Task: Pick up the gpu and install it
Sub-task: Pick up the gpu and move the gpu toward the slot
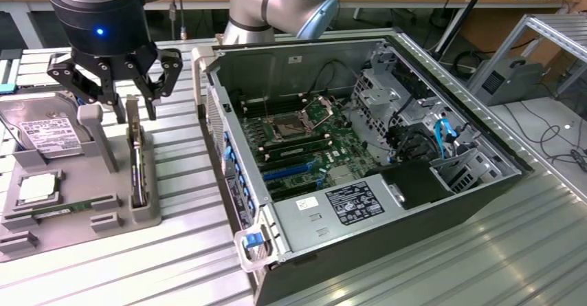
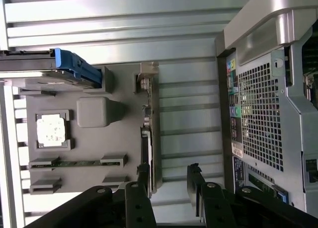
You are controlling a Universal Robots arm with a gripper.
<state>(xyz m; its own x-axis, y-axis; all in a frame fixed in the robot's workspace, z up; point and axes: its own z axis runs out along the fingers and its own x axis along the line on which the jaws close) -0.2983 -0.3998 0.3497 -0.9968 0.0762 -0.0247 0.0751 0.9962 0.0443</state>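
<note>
The gpu [image 1: 137, 156] is a long, thin dark card standing on its edge in a slot of the grey holder tray [image 1: 147, 213], at the exterior view's left. My gripper [image 1: 134, 111] hangs open just above the card's far end, with nothing held. In the wrist view the gpu [image 2: 148, 138] shows edge-on, its silver bracket [image 2: 146, 80] at the end away from me. There my gripper [image 2: 169, 181] is open, and the card lines up with one fingertip [image 2: 143, 174] rather than with the middle of the gap.
The tray also holds a silver hard drive [image 1: 41, 130], a square processor [image 1: 37, 188] and a green memory stick [image 1: 57, 213]. An open computer case [image 1: 431, 182] lies at the exterior view's right, its motherboard [image 1: 307, 151] with blue slots exposed. Ribbed metal table [image 1: 183, 265] lies all around.
</note>
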